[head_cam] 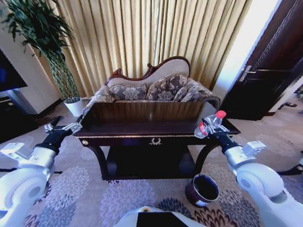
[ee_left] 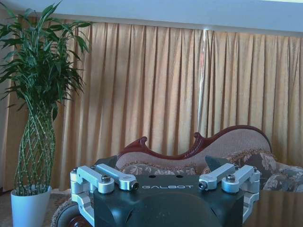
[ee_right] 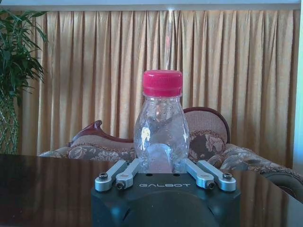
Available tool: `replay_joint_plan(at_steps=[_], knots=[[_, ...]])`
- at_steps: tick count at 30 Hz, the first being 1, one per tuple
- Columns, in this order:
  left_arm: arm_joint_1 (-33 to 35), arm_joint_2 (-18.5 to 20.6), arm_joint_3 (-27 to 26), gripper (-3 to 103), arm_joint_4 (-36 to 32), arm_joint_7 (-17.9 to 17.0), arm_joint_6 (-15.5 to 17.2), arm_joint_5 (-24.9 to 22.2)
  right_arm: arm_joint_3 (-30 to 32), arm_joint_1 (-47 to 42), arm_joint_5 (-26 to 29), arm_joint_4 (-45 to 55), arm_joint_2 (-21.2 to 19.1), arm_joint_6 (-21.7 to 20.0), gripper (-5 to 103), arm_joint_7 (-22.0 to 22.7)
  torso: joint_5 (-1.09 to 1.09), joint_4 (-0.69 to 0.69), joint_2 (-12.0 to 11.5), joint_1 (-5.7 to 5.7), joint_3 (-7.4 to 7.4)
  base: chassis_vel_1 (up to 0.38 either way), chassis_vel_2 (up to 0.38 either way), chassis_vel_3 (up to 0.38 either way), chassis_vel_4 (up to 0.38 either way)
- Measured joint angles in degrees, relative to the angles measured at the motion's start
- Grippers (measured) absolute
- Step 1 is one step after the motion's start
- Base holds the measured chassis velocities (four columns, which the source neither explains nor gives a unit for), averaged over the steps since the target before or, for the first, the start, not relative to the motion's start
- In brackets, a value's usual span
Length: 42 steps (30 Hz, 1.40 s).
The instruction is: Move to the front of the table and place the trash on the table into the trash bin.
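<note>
Right gripper [ee_right: 163,172] grips bottle [ee_right: 161,130] above table [head_cam: 142,124].

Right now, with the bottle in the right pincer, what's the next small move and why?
Probably carry the bottle off the right end of the table and lower it toward the trash bin. The right pincer is shut on the bottle over the tabletop's right end, and the bin stands open on the carpet below the table's front right corner. The left pincer hangs open by the table's left end.

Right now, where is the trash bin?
In the head view, the trash bin stands on the patterned carpet below the table's front right corner, beside its right leg and almost under the right gripper, which holds the bottle.
</note>
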Motion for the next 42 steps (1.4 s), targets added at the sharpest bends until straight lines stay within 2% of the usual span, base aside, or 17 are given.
replay_joint_plan(at_steps=[6,12,16,18,20,21,27,29,31,33,35,42], knots=[[-0.1,-0.3,0.3,100,0.0,0.0,0.0,0.1,0.2,-0.1,-0.3,-0.3,0.0,0.1,21,-0.1,-0.01,0.00,0.0,0.00,0.00,0.123,-0.117,-0.123,0.114],[0.0,-1.2,0.2,100,-0.3,0.2,0.0,0.2,-2.2,-0.1,-2.1,-4.7,2.3,1.4,21,-1.0,-0.01,-0.01,0.0,-0.02,-0.02,0.091,-0.092,-0.090,0.090],[0.2,-1.9,-0.3,100,-0.9,0.5,0.1,0.2,-4.9,0.1,-3.8,-11.7,4.4,2.9,21,-1.9,0.00,0.00,0.0,-0.02,-0.01,0.017,-0.028,-0.029,0.017],[0.2,-2.0,-0.4,100,-1.6,0.6,0.2,0.1,-7.1,1.3,-5.1,-19.7,5.8,4.6,21,-2.5,0.00,-0.01,0.0,0.01,0.01,0.000,0.000,0.000,0.000],[0.2,-2.0,-0.3,100,-1.7,0.6,0.2,0.1,-7.5,1.7,-5.1,-21.5,6.0,4.9,21,-2.5,0.01,-0.01,0.0,0.02,0.01,0.000,0.000,0.000,0.000],[0.2,-1.9,-0.3,100,-2.1,0.5,0.4,0.1,-9.0,3.9,-5.7,-29.3,6.8,6.8,21,-2.8,0.01,-0.01,0.0,0.02,0.02,0.000,0.000,0.000,0.000],[1.1,-1.7,-0.5,100,-2.7,0.4,0.7,0.1,-11.2,9.7,-4.3,-43.3,7.4,9.7,21,-3.1,0.00,0.00,0.0,0.01,0.00,0.000,0.000,0.000,0.000],[1.2,-1.7,-0.5,100,-2.7,0.4,0.8,0.1,-11.5,10.3,-4.3,-44.9,7.4,10.0,21,-3.1,-0.01,0.01,0.0,0.01,0.00,0.000,0.000,0.000,0.000],[1.3,-1.3,-0.6,100,-3.1,-0.6,2.4,0.9,-13.2,14.0,-5.3,-54.1,7.5,12.2,21,-3.1,0.00,0.01,0.0,0.01,0.00,0.000,0.000,0.000,0.000],[1.3,-1.2,-0.6,100,-3.1,-0.8,2.8,1.3,-13.6,15.0,-5.5,-56.5,7.7,12.8,21,-3.1,0.00,0.00,0.0,0.01,0.00,0.000,0.000,0.000,0.000],[1.4,0.0,-0.4,100,-2.7,-1.0,4.6,2.5,-14.3,17.9,-5.5,-62.2,8.6,13.7,21,-2.9,0.01,0.00,0.0,0.01,0.00,0.000,0.000,0.000,0.000],[-0.3,2.1,2.0,100,-0.3,-2.9,6.5,2.2,-15.5,23.1,-5.7,-69.5,10.1,16.4,21,-2.9,-0.02,0.00,0.0,0.01,0.00,0.000,0.000,0.000,0.000]])
